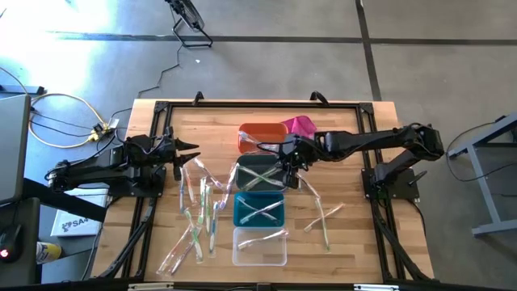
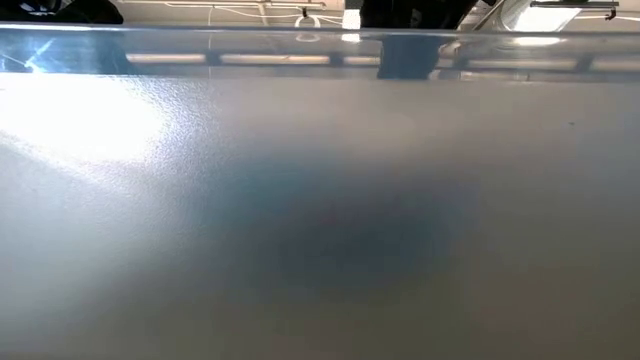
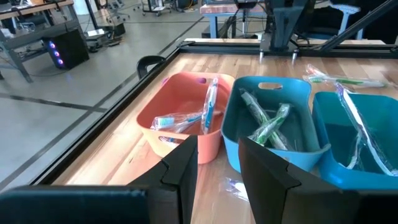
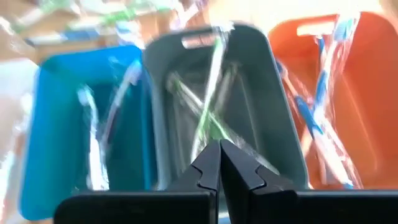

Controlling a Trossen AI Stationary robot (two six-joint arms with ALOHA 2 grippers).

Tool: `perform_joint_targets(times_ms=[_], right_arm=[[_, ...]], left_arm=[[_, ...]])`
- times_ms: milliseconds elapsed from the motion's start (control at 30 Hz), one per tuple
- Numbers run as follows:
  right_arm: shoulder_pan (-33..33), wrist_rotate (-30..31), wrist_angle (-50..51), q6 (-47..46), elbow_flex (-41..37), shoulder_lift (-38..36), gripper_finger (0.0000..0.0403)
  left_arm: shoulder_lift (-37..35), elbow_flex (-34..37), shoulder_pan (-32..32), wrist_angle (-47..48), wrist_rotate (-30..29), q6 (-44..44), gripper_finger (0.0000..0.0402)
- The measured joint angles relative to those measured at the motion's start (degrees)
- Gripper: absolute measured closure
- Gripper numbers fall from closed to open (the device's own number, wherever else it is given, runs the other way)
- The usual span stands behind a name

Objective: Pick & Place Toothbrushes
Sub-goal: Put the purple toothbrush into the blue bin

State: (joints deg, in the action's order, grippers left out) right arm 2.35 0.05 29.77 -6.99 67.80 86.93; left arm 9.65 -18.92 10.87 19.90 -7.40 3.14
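Observation:
Loose wrapped toothbrushes (image 1: 198, 218) lie flat on the table's left half, and a few more toothbrushes (image 1: 323, 217) lie on its right. Others rest in a column of bins: blue ones in the orange bin (image 4: 323, 106), green ones (image 4: 208, 118) in the grey bin (image 1: 260, 172), pale ones in the teal bin (image 1: 258, 208). My right gripper (image 4: 219, 155) hangs shut over the grey bin, pointing steeply down, with nothing seen between its fingers. My left gripper (image 3: 221, 168) waits open at the table's left, facing the bins.
A clear bin (image 1: 260, 245) stands nearest the front edge, and a magenta cloth lump (image 1: 299, 125) lies to the right of the orange bin. A black frame rims the table. The low view is blocked by a blurred grey surface.

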Motion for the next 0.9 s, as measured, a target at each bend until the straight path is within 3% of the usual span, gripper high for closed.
perform_joint_targets(times_ms=[467, 700, 900], right_arm=[[0.0, 3.1, -23.0, -5.4, -24.4, -22.3, 0.0399], [-1.2, 8.1, -23.2, -5.5, -29.5, -29.6, 0.0399], [-2.0, 8.8, -23.1, -6.9, -32.1, -32.2, 0.0399]], left_arm=[[0.0, 0.0, 0.0, 0.0, 0.0, 0.0, 0.0289], [0.0, 0.0, 0.0, 0.0, 0.0, 0.0, 0.0289], [0.0, 0.0, 0.0, 0.0, 0.0, 0.0, 0.0289]])
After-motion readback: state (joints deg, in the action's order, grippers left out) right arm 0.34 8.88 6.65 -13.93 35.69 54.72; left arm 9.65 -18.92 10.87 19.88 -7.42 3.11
